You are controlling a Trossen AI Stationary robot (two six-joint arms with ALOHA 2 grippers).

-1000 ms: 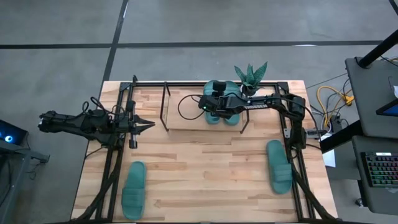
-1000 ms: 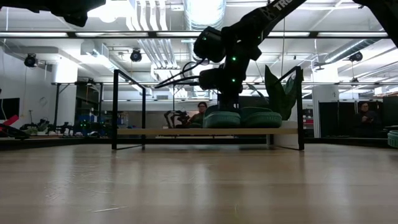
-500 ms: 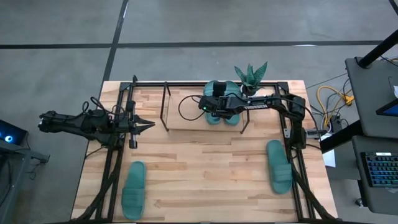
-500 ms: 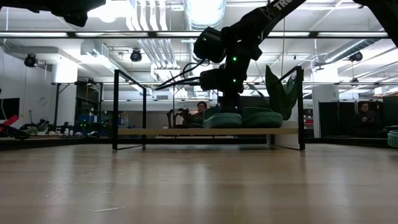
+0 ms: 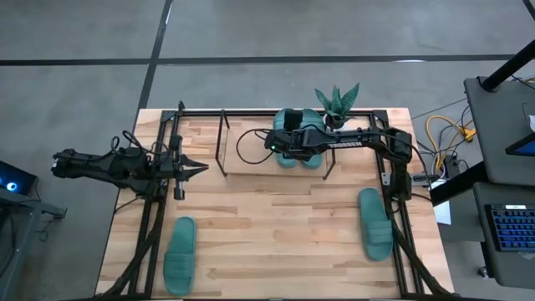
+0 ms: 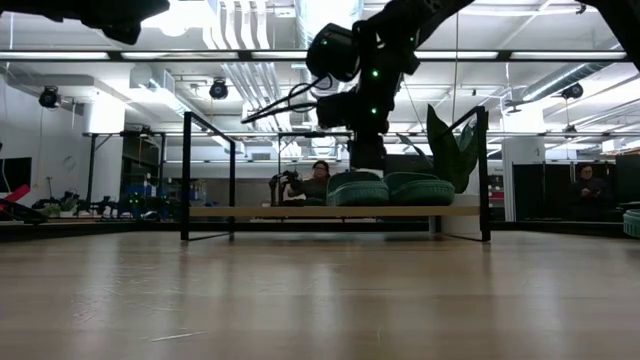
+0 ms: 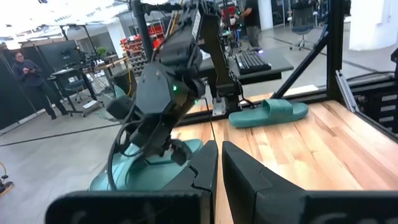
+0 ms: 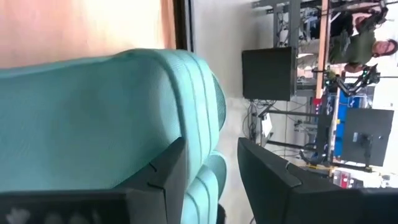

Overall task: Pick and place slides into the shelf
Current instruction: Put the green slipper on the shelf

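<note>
Two teal slides (image 5: 301, 125) lie side by side on the shelf's (image 5: 251, 159) wood board, at its right end, next to the plant (image 5: 337, 104). My right gripper (image 8: 211, 180) is open and points down just above the left one of the pair (image 6: 357, 188), with the edge of that slide's strap (image 8: 202, 93) between its fingers. Two more slides lie flat on the table, one near left (image 5: 180, 255) and one near right (image 5: 376, 223). My left gripper (image 5: 203, 170) is shut and waits over the table's left side, left of the shelf. My right gripper stands astride the strap's edge of the left slide on the shelf, coming from above. One finger (image 8: 165, 174) shows in front of the strap and the other (image 8: 267, 180) stands apart from it. I cannot tell whether any finger touches the slide, which rests on the board.
The shelf's thin black rods (image 6: 185, 175) rise at its corners. A larger black frame (image 5: 159, 209) runs round the table. The spiky plant stands close behind the right gripper. Bare tabletop (image 5: 276, 234) lies between the two loose slides. People show in the room beyond.
My right gripper has opened and risen a little above the left slide on the shelf. That slide stays on the board beside the other one.
</note>
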